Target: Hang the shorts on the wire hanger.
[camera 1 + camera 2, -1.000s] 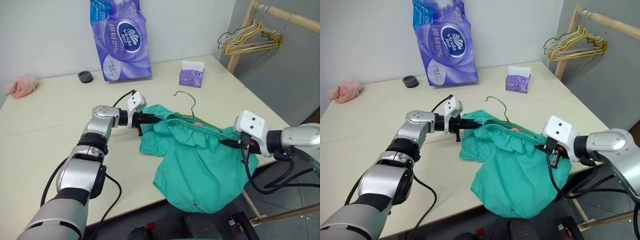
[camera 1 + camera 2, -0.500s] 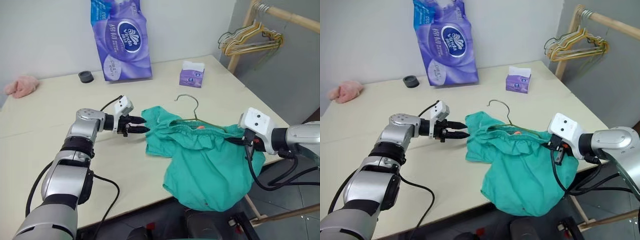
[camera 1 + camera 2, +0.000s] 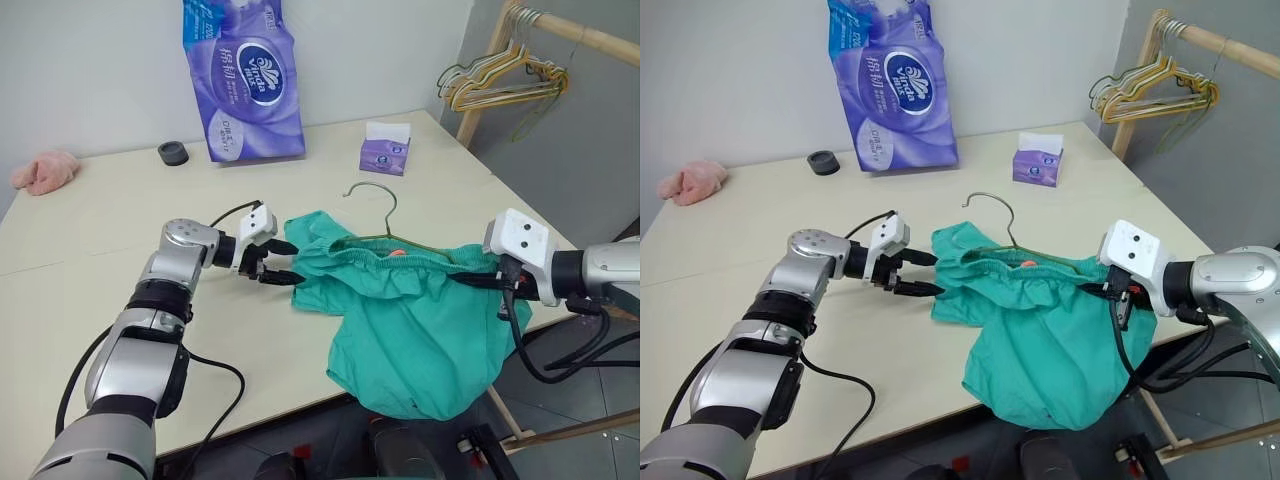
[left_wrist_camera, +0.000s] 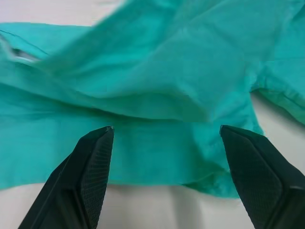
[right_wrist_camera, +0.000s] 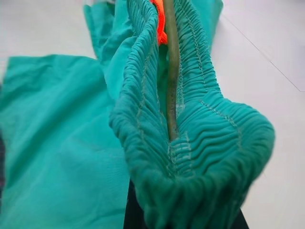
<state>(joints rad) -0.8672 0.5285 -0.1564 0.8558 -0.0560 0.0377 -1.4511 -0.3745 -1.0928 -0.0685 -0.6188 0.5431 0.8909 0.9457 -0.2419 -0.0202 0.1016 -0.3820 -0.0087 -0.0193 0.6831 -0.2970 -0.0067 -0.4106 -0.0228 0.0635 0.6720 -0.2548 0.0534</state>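
The tabletop (image 3: 90, 250) is carrying the teal shorts (image 3: 420, 330), which are draping partly over its near edge. The wire hanger (image 3: 385, 225) is sitting inside the waistband, its hook sticking out above. The right gripper (image 3: 478, 281) is pinching the waistband's end shut. The left gripper (image 3: 283, 262) is standing open just beside the shorts' other end, holding nothing.

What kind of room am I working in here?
Probably a home laundry or demo corner: a pale table against a plain wall, a wooden rail with hangers, a purple tissue pack, shorts on a wire hanger.
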